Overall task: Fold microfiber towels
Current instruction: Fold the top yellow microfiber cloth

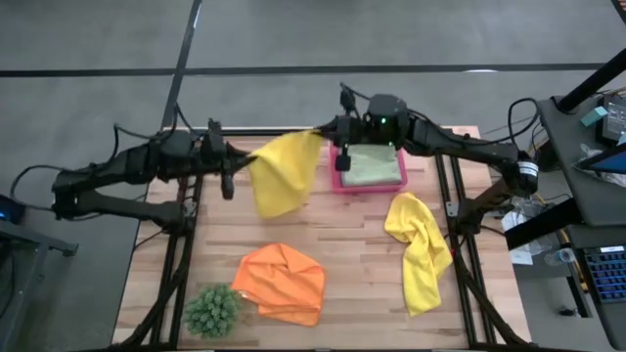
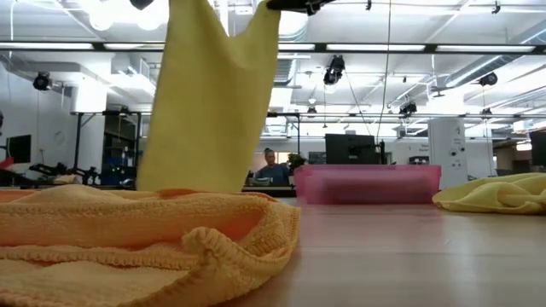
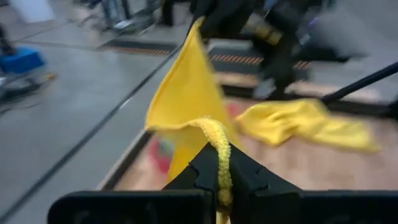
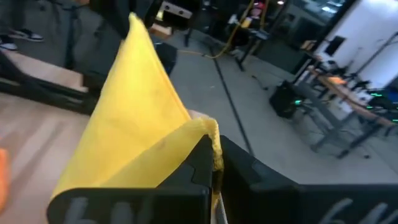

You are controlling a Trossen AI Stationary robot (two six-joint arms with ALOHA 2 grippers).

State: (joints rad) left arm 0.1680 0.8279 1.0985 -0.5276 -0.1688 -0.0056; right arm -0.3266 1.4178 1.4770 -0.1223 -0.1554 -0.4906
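Observation:
A yellow microfiber towel (image 1: 284, 174) hangs spread between my two grippers over the table's far middle. My left gripper (image 1: 243, 156) is shut on its left upper corner and my right gripper (image 1: 321, 131) on its right upper corner. In the low view the yellow towel (image 2: 213, 94) hangs down behind a crumpled orange towel (image 2: 145, 239), which hides its lower edge. A second yellow towel (image 1: 419, 244) lies bunched on the table at the right. A sage green towel (image 1: 372, 164) lies in the pink tray (image 1: 337, 182). My left gripper pinches a bunched corner of the yellow towel's top edge (image 3: 219, 146) between its two fingers, coming about level from the table's left. The cloth hangs below and runs off toward the other gripper. My right gripper pinches the opposite corner (image 4: 212, 134) between its two fingers, coming about level from the table's right. The towel spreads away from the fingers and hangs down, its top edge sagging slightly between the two holds.
A spiky green plant ball (image 1: 213, 310) stands at the near left, beside the orange towel (image 1: 281, 282). The pink tray (image 2: 367, 183) stands just right of the hanging towel. Bare wood lies between the orange towel and the tray.

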